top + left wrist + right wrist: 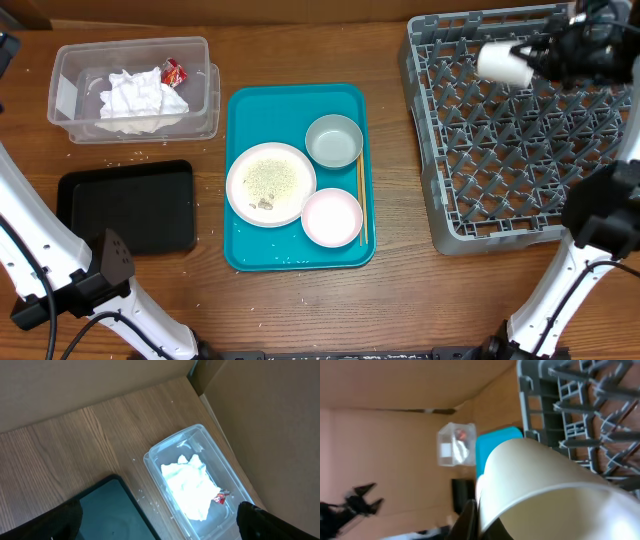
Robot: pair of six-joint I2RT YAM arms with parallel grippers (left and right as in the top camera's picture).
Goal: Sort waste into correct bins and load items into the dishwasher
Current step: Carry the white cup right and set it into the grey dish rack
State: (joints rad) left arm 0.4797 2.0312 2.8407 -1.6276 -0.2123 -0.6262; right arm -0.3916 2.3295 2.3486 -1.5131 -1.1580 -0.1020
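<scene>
Right end effector [535,57] clasps the tumbler cup [503,62] over the peg-studded dish rack [424,150].

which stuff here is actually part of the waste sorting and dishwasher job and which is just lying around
Part of the job: tissue, red wrapper, clear tub, black tray, plate, crumbs on it, bowl, small dish, teal tray, chopsticks, dish rack, cup held by the right end effector.

Just lying about: nothing.
</scene>
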